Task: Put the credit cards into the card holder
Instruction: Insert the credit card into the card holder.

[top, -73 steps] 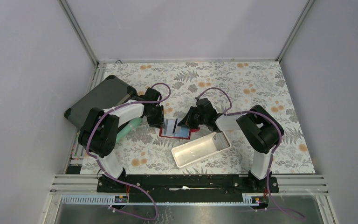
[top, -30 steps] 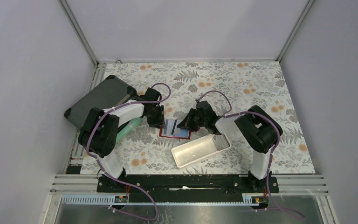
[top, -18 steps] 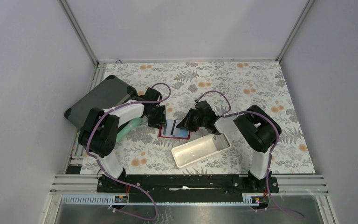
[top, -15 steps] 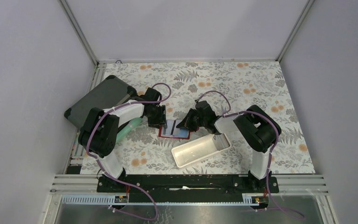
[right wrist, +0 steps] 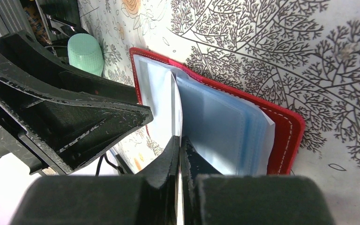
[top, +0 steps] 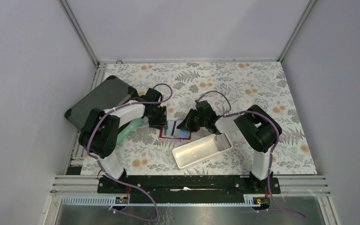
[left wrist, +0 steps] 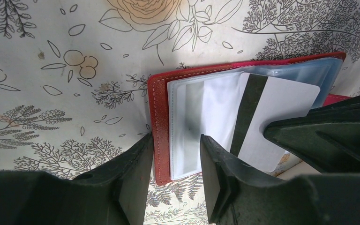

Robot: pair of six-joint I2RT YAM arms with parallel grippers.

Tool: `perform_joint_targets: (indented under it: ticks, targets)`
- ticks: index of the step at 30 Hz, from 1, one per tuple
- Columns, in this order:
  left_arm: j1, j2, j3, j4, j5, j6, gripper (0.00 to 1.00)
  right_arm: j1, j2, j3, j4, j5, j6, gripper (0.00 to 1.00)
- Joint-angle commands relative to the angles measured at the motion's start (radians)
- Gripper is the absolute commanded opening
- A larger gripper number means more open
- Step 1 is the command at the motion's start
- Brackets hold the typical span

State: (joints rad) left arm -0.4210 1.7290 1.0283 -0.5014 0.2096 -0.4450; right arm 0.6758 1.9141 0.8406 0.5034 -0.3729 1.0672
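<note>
The card holder [top: 173, 132] is a red wallet lying open on the floral cloth, its clear sleeves fanned [right wrist: 225, 126]. My right gripper [right wrist: 178, 140] is shut on a credit card [left wrist: 281, 110], white-backed with a black stripe, lying at a low slant with its far end between the sleeves. From the left, my left gripper [left wrist: 173, 173] is open and straddles the wallet's red stitched edge [left wrist: 158, 122] and a sleeve corner, one finger [left wrist: 131, 178] beside the red edge, the other [left wrist: 215, 173] over the sleeves. In the top view both grippers, left [top: 160, 121] and right [top: 189, 123], meet over the wallet.
A white rectangular tray [top: 201, 150] sits just in front of the wallet, right of centre. A dark grey hard case [top: 101, 98] lies at the back left. A pale green object [top: 130, 126] rests under the left arm, with its cap [right wrist: 86, 54] showing beyond the wallet.
The left gripper's jaws have spread a little around the wallet's edge. The right gripper has edged slightly left with the card.
</note>
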Motion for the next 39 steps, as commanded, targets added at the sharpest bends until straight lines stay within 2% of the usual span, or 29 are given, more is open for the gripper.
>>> perform_joint_targets:
  ticks: [1, 13, 31, 39]
  targets:
    - [-0.005, -0.034, 0.024, 0.037, 0.039, 0.008, 0.43, 0.020, 0.044, 0.008, -0.116, -0.032, -0.045, 0.00]
    - [-0.005, -0.027, 0.033, 0.015, -0.010, 0.006, 0.42, 0.021, 0.020, -0.002, -0.148, -0.052, -0.053, 0.00]
    - [-0.005, -0.041, 0.032, 0.024, 0.021, 0.012, 0.41, 0.020, 0.090, 0.075, -0.187, -0.049, -0.080, 0.00]
    - [-0.005, -0.056, 0.031, 0.014, 0.024, -0.001, 0.41, 0.020, 0.080, 0.128, -0.274, -0.027, -0.141, 0.25]
